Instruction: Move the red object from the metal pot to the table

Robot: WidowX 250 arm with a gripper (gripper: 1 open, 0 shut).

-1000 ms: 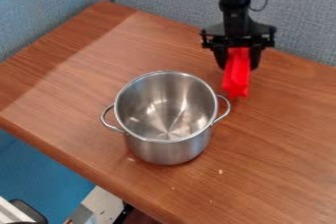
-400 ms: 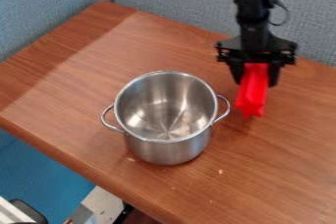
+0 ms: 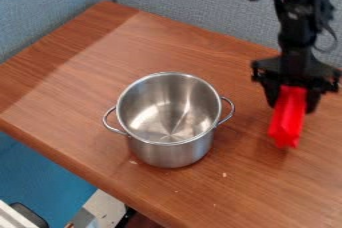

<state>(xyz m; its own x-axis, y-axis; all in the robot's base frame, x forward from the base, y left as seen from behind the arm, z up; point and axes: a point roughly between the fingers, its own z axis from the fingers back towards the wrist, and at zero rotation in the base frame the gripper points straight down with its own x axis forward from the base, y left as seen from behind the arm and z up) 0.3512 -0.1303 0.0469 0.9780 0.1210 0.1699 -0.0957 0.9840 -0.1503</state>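
Hanging upright from the gripper (image 3: 295, 94), the red object (image 3: 287, 122) is pinched at its top end by closed jaws — out over the table (image 3: 80, 57) near its right edge, clear of the empty metal pot (image 3: 168, 118). It looks stiff, light, smooth plastic — best held across its narrow sides.

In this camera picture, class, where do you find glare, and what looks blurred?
Camera view: bright reflections streak the inner wall of the shiny steel pot; a pale sheen lies on the reddish-brown wooden table at left; the bright red elongated block and black gripper look soft.
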